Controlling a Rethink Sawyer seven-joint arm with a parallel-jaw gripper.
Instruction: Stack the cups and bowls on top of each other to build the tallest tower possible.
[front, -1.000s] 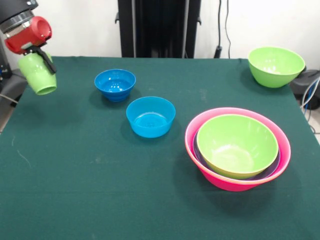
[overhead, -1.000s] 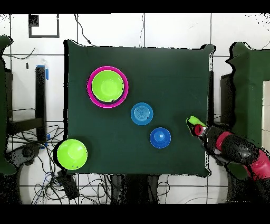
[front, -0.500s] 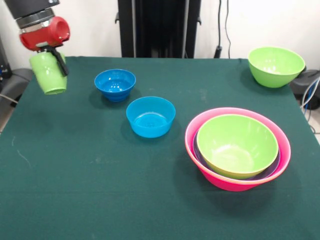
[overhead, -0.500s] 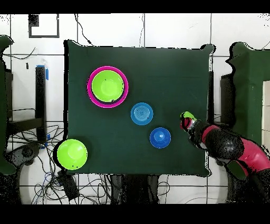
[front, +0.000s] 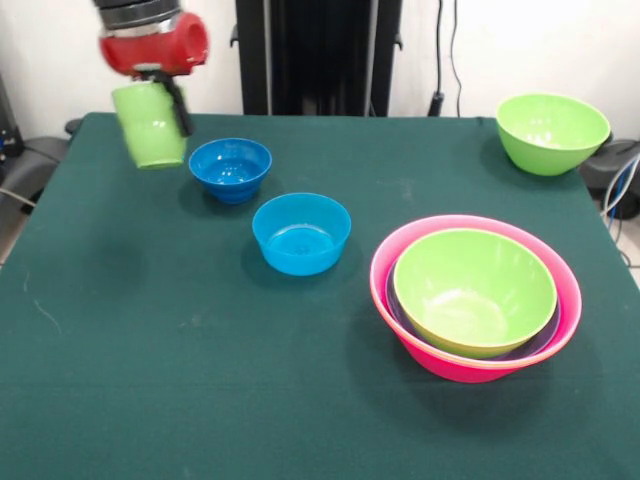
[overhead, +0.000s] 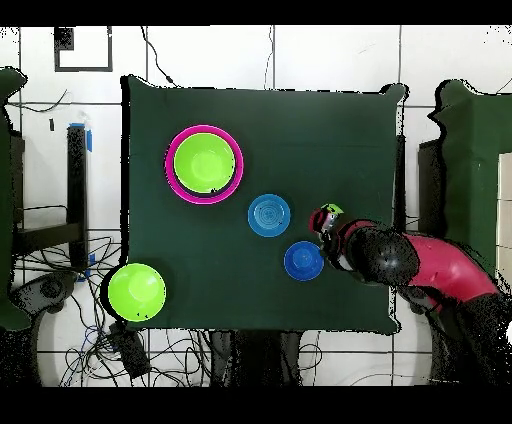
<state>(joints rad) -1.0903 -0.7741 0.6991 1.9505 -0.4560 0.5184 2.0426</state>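
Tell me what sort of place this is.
Probably a robotics lab: a red and black robot arm works over a table with a green cloth, loose cables trail on the tiled floor, and only plastic bowls are laid out.

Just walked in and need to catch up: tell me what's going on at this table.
The robot's gripper holds a light-green cup in the air, mouth up, beside the farther small blue bowl. A second blue bowl sits nearer the middle. The tower so far is a green bowl nested in a purple one inside a big pink bowl. Another green bowl waits at a far corner.
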